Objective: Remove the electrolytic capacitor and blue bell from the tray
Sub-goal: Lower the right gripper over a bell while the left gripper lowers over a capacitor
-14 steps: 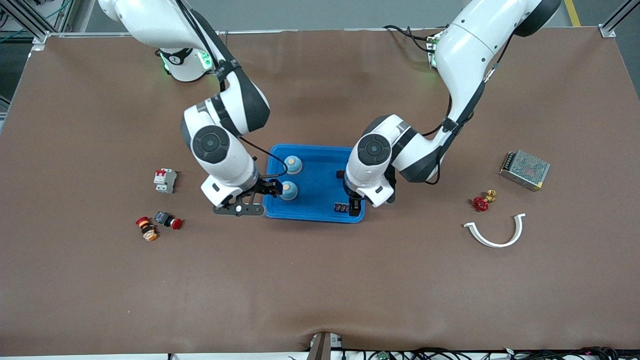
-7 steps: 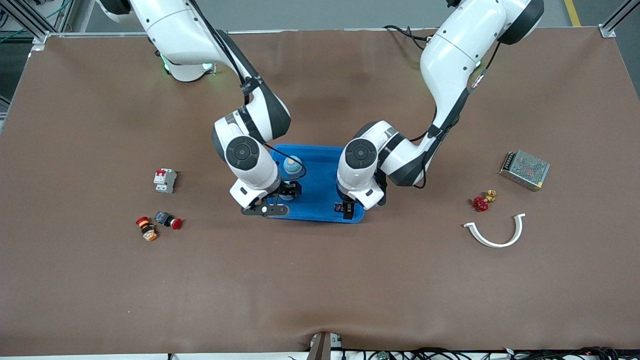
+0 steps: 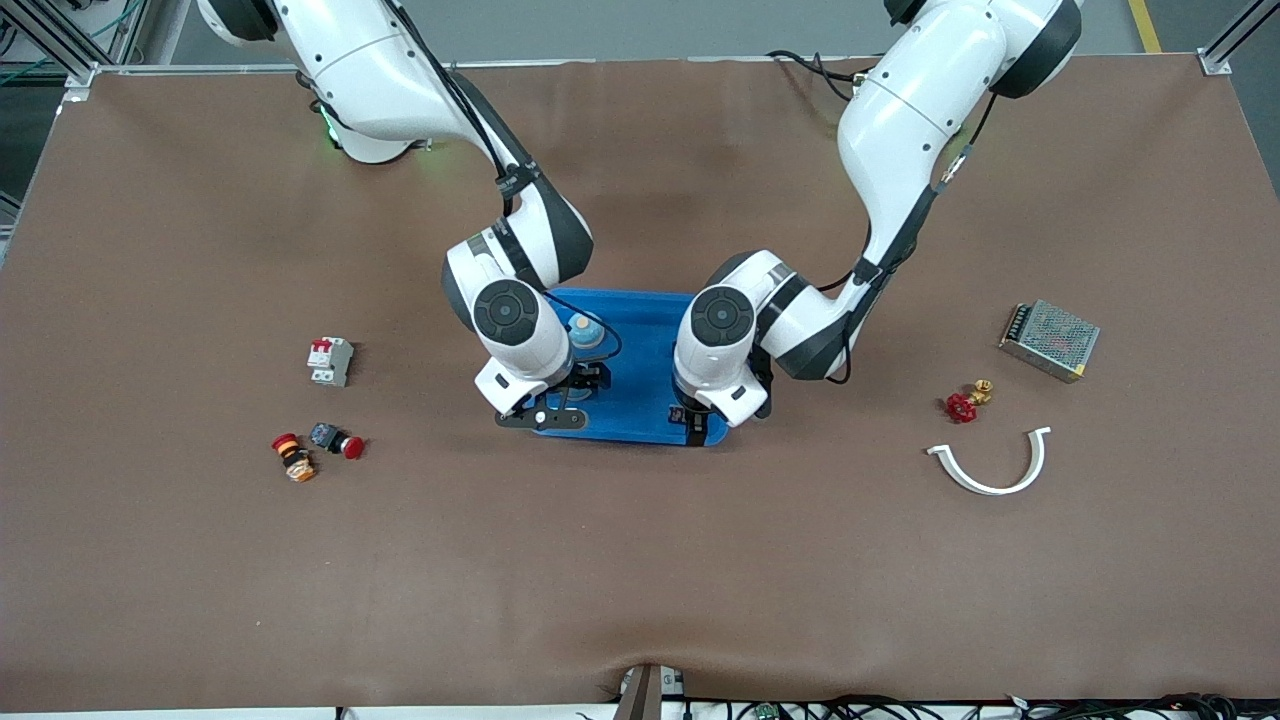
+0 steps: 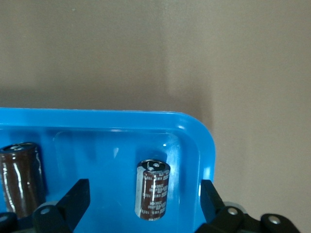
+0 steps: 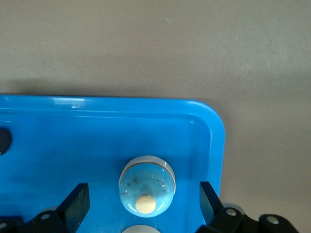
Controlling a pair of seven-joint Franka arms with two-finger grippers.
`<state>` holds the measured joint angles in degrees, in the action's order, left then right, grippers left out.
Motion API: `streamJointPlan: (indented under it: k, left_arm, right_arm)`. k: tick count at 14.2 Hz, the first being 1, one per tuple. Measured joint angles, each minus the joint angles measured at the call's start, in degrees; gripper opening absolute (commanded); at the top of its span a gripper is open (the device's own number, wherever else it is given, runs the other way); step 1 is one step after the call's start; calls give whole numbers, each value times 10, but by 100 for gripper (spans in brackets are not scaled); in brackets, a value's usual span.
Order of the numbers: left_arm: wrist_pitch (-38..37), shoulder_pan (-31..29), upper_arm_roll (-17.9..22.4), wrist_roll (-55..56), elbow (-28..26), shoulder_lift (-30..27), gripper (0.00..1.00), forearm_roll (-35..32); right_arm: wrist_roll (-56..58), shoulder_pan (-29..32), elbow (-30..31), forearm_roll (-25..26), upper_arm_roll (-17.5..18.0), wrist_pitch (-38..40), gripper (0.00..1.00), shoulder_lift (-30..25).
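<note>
Blue plastic is what both arms lean over: a tray [image 3: 640, 330] at mid-table, on a brown mat [image 3: 640, 560]. We see pale print down the sleeve of the capacitor [image 4: 152, 189] in the left wrist view, but we cannot read it; the other things carry no writing we can make out.

That capacitor lies on its side in the tray's corner toward the left arm's end, between the wide-open fingers [image 4: 73, 201] of the left gripper [image 3: 695, 420]; nothing is held; a second capacitor [image 4: 19, 182] lies beside it in the tray.

In the right wrist view a bell [image 5: 146, 184] with a cream button sits in the tray between the spread fingers [image 5: 75, 204] of the right gripper [image 3: 565, 392], untouched; a second bell [image 3: 585, 330] sits in the tray farther from the front camera, half hidden by the right arm's wrist.

Toward the right arm's end lie a breaker [image 3: 330, 360], a red push button [image 3: 338, 440] and an orange one [image 3: 293, 458]; toward the left arm's end lie a mesh-cased supply [image 3: 1050, 339], a red valve [image 3: 965, 402] and a white curved clip [image 3: 992, 465].

Both arms bend steeply down from their bases, wrists low over the tray's near edge.
</note>
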<state>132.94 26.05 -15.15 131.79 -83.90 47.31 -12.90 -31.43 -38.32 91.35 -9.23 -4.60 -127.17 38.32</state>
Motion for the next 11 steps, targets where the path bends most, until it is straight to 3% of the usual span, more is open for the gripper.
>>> streamJointPlan:
  k: [11]
  left_arm:
    - [17,23,16,0,2,12,100,-8]
  right_arm:
    - [-1,-12,17,0,-1,-38,100,26]
